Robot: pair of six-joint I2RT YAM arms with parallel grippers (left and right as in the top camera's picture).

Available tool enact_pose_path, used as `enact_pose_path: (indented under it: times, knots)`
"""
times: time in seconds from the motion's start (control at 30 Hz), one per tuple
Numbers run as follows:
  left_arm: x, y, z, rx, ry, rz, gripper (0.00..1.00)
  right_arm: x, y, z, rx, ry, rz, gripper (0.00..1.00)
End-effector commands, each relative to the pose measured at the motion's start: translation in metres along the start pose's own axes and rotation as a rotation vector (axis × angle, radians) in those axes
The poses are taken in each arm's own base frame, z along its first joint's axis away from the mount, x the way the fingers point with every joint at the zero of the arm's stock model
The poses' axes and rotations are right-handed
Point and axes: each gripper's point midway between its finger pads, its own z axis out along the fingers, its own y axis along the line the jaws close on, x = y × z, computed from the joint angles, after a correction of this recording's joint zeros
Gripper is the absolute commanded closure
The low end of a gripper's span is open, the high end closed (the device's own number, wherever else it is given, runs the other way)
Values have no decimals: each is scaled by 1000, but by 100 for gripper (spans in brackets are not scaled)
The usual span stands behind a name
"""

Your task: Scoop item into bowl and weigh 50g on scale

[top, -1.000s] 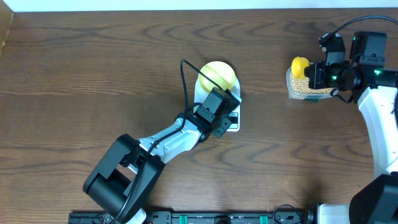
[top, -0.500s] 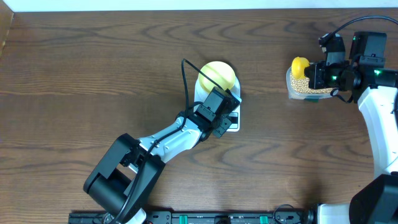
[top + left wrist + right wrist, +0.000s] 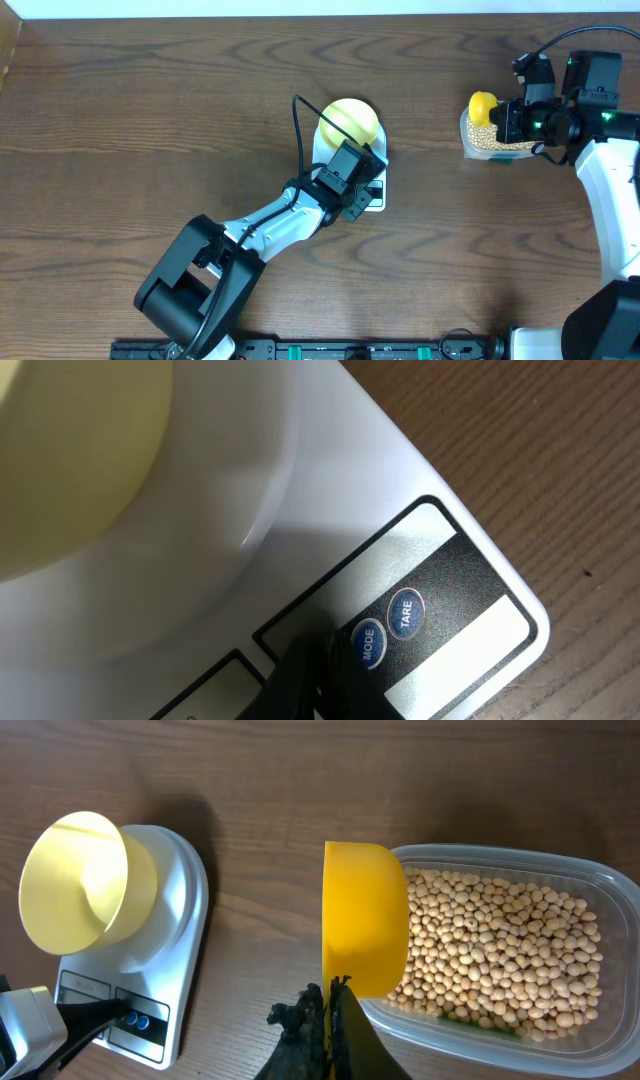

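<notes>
Left arm (image 3: 280,215) outstretched, end effector (image 3: 318,665) touching scale (image 3: 420,480)

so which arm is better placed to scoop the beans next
right: the right gripper holds the yellow scoop over the clear container of soybeans; the left gripper is shut, down at the buttons of the scale

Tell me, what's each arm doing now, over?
Left gripper shut, tip at MODE button on scale. Right gripper shut on yellow scoop, at beans in container. Bowl empty on scale. Nothing between container and bowl.
</notes>
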Motion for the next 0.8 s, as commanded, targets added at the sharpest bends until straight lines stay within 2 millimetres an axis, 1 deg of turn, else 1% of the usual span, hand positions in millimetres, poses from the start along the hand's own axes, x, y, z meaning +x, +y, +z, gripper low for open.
enact_pose_path:
  times: [0.0,0.23,0.4,0.63,0.77]
  knots:
    - [62,0,22,-3,188,1,92,-5,4,-5,-5,-17,-26,99]
    - [67,0,24,-1,205,1,92,-5,4,-5,-5,-17,-25,99]
    - [76,-1,29,1,236,0,92,-5,4,-5,-5,-16,-25,99]
    - [76,0,29,-2,237,1,92,-5,4,-5,-5,-16,-25,99]
    - [80,6,28,-40,252,6,92,-5,4,-5,-5,-16,-25,99]
